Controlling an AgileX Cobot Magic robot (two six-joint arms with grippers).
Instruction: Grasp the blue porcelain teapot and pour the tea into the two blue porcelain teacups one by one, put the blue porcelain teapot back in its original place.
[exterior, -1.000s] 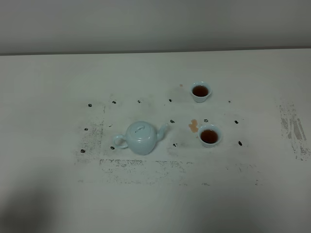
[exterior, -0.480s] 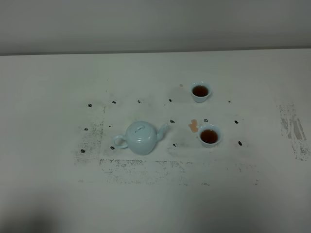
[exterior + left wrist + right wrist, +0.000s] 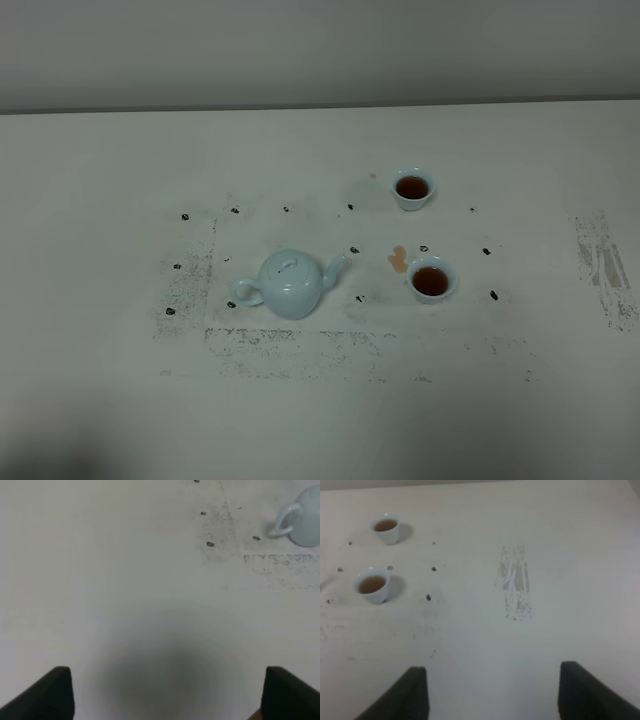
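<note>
The blue porcelain teapot (image 3: 291, 284) stood upright on the desk (image 3: 100, 200), well ahead of the wide-open, empty left gripper (image 3: 167, 692). Both teacups (image 3: 373, 585) (image 3: 386, 528), holding tea, sat far ahead of the half-open right gripper (image 3: 492, 692), suggesting the pouring was finished.

The teapot (image 3: 305, 517) is sitting ahead and right of the left gripper (image 3: 167, 692); both teacups (image 3: 372, 584) (image 3: 386, 527) are standing ahead-left of the right gripper (image 3: 492, 692).
</note>
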